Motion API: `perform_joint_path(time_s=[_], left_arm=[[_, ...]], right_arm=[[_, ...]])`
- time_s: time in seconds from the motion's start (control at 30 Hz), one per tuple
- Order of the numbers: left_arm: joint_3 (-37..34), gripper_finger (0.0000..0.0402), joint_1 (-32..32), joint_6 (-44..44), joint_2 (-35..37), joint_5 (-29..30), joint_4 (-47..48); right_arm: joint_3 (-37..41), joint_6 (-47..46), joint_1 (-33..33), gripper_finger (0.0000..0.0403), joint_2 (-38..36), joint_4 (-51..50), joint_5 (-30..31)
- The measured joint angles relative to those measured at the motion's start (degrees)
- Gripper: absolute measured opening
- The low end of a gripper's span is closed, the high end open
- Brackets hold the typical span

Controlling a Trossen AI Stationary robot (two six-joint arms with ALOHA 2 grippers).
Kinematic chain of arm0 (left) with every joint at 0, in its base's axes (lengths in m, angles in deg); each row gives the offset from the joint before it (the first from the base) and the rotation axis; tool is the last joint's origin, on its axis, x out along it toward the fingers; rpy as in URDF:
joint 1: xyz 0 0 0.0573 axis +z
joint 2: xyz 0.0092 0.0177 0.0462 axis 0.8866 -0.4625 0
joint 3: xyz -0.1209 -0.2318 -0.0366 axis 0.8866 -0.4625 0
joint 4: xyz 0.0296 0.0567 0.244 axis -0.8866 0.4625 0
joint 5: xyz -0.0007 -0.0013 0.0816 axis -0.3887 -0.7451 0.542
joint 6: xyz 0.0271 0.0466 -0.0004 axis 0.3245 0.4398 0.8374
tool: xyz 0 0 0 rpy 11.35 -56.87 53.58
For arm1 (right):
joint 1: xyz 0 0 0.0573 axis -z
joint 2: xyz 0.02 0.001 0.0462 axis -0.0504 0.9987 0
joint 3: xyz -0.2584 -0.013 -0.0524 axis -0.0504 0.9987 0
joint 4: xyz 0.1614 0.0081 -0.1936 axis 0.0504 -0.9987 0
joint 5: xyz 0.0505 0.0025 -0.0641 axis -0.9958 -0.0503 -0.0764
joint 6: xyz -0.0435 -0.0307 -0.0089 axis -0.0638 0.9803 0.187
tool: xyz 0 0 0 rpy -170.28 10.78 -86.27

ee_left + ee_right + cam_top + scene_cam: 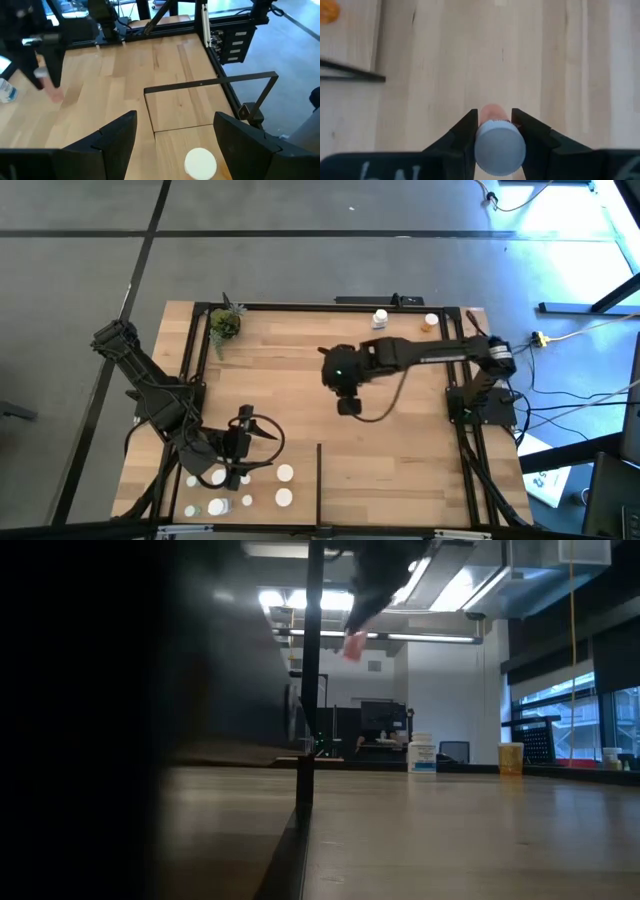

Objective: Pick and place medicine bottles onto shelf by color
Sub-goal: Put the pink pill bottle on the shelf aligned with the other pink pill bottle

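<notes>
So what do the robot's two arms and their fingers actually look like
Both arms are black and jointed. The right arm carries a small green light near its wrist and a looping black cable. The left arm trails black cables too. The left gripper has broad, angular matte-black fingers.

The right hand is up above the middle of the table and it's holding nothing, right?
Not quite. The right hand is above the middle of the table, but it isn't empty: the right wrist view shows its fingers shut on a small pinkish bottle with a white cap.
</notes>
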Motion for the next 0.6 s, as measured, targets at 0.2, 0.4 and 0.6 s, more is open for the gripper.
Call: perform_joint_path(time_s=[0.2,0.4,0.6], left_arm=[[0.0,0.0257,0.0,-3.33,0.0,0.0,2.09],[0.0,0.0257,0.61,-7.58,0.0,0.21,6.23],[0.0,0.0257,3.71,-10.74,0.0,4.5,8.44]], right_arm=[[0.02,-3.29,3.22,0.0114,5.71,2.38,-3.59],[0.02,-7.28,4.4,0.0114,11.2,2.32,-3.62],[0.02,-7.18,4.54,0.0114,13.97,2.88,-3.59]])
